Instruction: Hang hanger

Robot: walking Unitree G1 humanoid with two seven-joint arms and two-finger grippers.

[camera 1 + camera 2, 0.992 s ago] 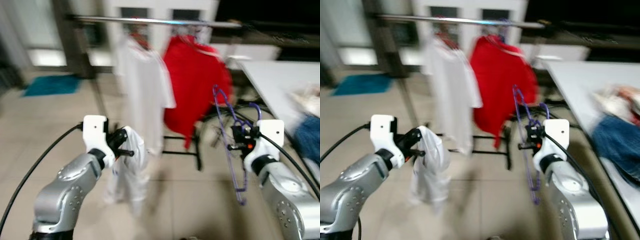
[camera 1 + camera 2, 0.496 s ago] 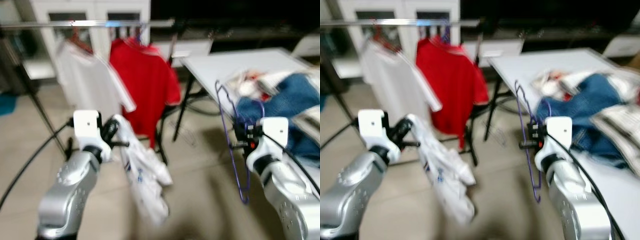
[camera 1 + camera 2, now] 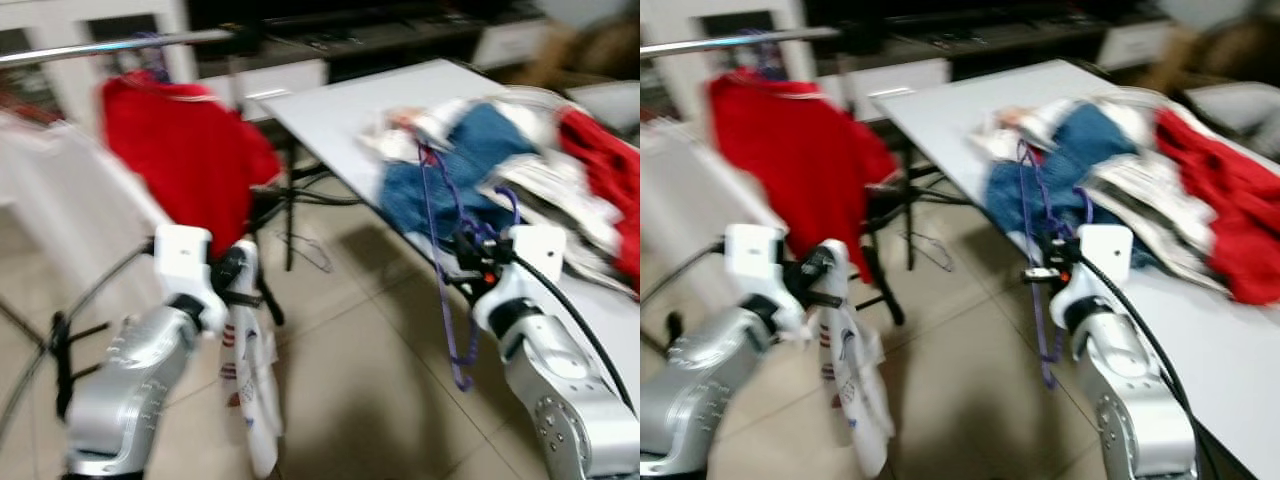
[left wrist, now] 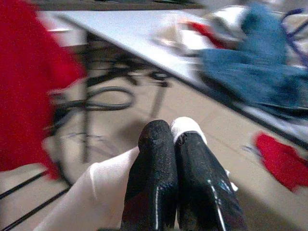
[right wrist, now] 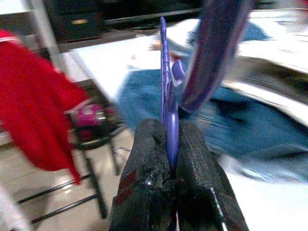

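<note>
1. Right gripper (image 3: 470,262) pinches the purple hanger (image 3: 441,262), frame dangling below, hook above, ready for dressing.
2. Left gripper (image 3: 243,283) clamps a white shirt (image 3: 247,385) hanging beneath.
3. Rail (image 3: 110,45) far ahead of the left gripper.

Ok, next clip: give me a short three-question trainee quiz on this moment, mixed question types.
1. True or false: the right gripper is shut on the purple hanger.
2. The left gripper holds: A) a white garment B) blue jeans C) nothing.
3. Fill in: the blue garment lies on the white ____.

Key: 1 true; 2 A; 3 table.
</note>
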